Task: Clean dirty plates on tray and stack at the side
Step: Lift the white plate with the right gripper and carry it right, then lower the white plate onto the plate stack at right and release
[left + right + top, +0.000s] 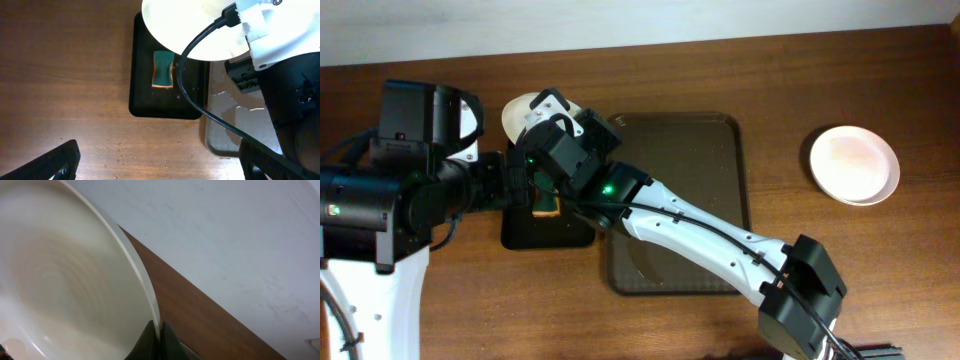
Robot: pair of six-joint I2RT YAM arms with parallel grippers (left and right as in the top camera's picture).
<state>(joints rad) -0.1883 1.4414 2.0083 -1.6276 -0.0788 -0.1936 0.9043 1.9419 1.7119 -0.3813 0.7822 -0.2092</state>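
Two arms are showing: left arm (380,205), right arm (705,235). Two trays are lying out: one brown tray (705,150), one black tray (150,106). One sponge (162,70) is showing. Plates are sitting in two spots: one raised plate (200,27), one side pile (855,165), its depth unclear.

The left arm (370,205) and right arm (700,235) share glossy white links joined by boxy matte-black housings, each carrying a small green light (607,188), while a thin black cable (180,75) runs along the right arm's white shell and the left gripper (160,148) ends in flat black fingers (55,162).
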